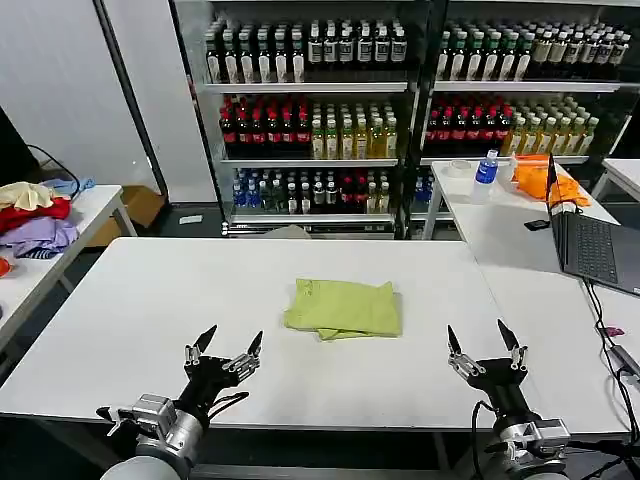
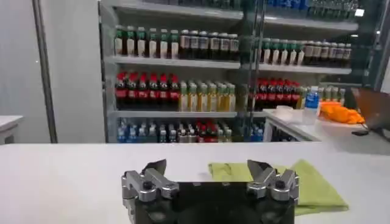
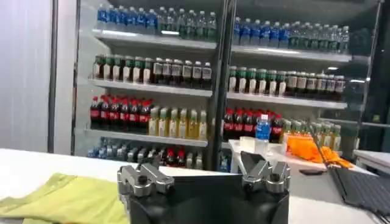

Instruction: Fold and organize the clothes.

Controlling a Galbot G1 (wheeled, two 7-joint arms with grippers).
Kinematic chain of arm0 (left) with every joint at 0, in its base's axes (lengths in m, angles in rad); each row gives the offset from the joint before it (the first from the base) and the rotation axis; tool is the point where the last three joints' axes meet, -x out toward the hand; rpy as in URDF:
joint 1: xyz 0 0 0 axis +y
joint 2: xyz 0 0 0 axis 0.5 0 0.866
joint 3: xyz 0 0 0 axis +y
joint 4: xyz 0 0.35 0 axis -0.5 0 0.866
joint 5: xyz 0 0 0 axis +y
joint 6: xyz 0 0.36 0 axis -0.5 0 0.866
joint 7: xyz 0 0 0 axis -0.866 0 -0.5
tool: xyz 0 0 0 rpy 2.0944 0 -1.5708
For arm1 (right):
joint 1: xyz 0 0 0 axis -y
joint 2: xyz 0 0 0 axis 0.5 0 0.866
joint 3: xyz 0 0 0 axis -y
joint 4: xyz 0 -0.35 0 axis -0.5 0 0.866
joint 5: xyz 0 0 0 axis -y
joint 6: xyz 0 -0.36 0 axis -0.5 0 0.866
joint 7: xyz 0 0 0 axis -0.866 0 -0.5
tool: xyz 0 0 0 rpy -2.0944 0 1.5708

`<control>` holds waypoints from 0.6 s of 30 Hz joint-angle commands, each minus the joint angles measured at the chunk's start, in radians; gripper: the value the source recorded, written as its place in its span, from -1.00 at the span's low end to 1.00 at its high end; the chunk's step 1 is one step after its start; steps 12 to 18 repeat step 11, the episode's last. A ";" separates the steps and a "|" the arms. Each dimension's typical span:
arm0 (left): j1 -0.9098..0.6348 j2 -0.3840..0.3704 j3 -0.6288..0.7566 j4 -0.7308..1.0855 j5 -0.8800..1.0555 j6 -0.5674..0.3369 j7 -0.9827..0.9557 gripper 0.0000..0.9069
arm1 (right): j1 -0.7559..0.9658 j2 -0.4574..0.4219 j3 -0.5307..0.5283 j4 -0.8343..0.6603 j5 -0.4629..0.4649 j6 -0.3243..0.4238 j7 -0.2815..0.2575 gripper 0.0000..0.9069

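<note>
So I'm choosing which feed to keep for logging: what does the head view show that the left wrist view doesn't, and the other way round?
Head view alone: the right end effector, open near the table's front edge, and the red, purple and cream garment pile to the left.

Left wrist view alone: a low, level look across the table at the T-shirt's near edge.

Both: the folded lime T-shirt lying on the table, the open left end effector, the drink shelves and the orange cloth.

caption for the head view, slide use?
Folded lime T-shirt lies mid-table; left gripper and right gripper hover open at the near edge.
</note>
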State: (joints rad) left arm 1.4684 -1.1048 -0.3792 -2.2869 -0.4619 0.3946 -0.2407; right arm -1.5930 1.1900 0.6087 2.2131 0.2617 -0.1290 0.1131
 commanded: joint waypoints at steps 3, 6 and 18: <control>0.022 0.026 -0.019 -0.021 0.013 0.004 0.009 1.00 | 0.115 -0.033 -0.042 -0.057 -0.004 -0.031 -0.002 1.00; 0.032 0.041 -0.035 -0.028 0.033 -0.001 0.024 1.00 | 0.145 -0.036 -0.072 -0.075 -0.009 -0.040 0.015 1.00; 0.033 0.048 -0.076 -0.042 0.024 0.003 0.031 1.00 | 0.159 -0.023 -0.099 -0.077 -0.024 -0.042 0.029 1.00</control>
